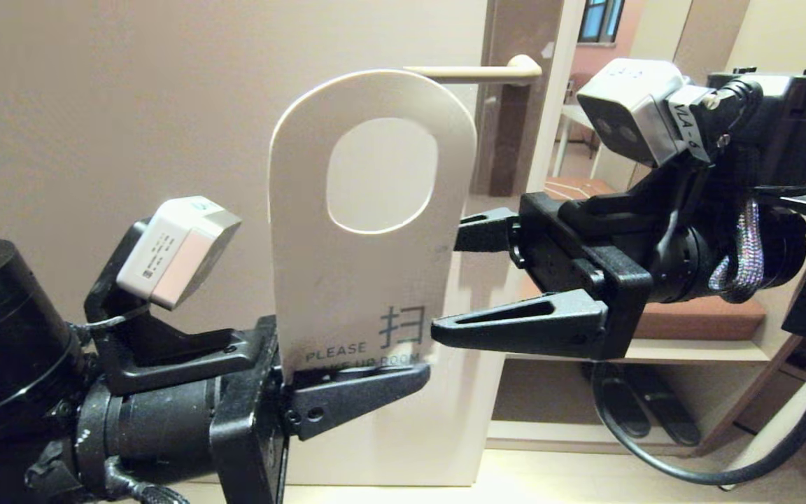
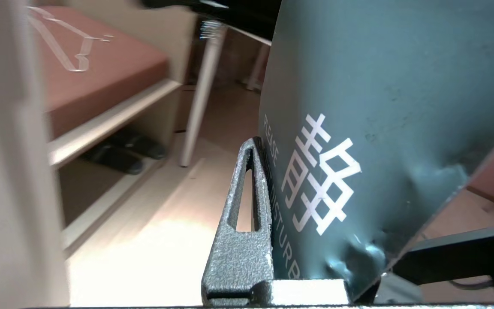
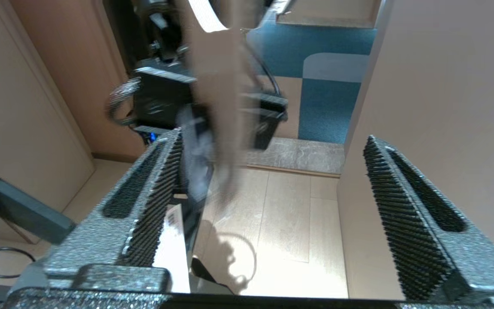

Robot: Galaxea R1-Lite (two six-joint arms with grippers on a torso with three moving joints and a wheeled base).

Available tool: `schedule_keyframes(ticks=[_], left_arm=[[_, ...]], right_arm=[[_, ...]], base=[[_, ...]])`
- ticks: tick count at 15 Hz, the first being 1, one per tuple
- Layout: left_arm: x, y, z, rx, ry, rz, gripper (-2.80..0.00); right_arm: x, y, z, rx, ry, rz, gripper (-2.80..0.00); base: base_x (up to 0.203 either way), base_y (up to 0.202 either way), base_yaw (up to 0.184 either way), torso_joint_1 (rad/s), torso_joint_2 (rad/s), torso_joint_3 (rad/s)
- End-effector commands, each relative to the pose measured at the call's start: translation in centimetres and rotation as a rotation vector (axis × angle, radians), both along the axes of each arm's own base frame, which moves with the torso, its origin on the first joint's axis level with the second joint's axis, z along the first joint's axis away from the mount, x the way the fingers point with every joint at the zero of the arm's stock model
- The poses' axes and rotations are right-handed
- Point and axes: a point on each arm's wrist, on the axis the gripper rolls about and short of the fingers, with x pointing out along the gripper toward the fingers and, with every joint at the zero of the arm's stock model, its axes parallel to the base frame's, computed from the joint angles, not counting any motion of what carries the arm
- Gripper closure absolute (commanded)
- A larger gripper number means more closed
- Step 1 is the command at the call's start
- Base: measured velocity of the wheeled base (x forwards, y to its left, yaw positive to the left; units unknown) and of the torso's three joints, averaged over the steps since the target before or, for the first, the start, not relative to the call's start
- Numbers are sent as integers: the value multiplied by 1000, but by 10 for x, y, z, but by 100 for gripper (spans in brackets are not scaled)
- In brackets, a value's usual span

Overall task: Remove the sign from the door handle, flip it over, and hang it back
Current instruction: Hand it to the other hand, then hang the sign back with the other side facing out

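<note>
The left gripper point(image 1: 354, 381) is pinching the sign's point(image 1: 368, 266) bottom edge between closed fingers point(image 2: 240, 240), holding it upright in front of the door, below and left of the door handle point(image 1: 476, 71). Its white face is showing "PLEASE" and a Chinese character; its dark teal face point(image 2: 380, 128) is reading "PLEASE", "DISTURB". The right gripper point(image 1: 469, 280) is hovering just beside the sign's right edge, fingers point(image 3: 405, 223) spread wide, gripping nothing.

Hotel room entry, door point(image 1: 165, 105) with lever handle point(image 1: 476, 71), make-up-room sign point(image 1: 368, 266), slippers point(image 1: 644, 413) under luggage bench point(image 1: 697, 318)
</note>
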Motion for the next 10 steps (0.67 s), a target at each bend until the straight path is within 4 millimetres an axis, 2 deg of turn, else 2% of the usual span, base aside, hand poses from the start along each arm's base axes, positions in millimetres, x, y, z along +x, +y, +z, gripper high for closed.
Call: schedule_keyframes(ticks=[1,4,8,10], left_arm=[[1,13,1,-10,-8,46,0],[6,33,-2,-7,-12,139,0],[2,58,-3,-13,-34,243,0],[-4,71,-10,10,-65,300,0]], right_arm=[[-3,-2,2,5,-7,5,-280],[0,-8,0,-1,-1,-43,-280],[13,-25,-2,-8,0,-165,-280],[17,-36,-6,-20,11,-242,-280]], base=[[0,0,0,0,0,0],[0,0,0,0,0,0],[0,0,0,0,0,0],[0,0,0,0,0,0]])
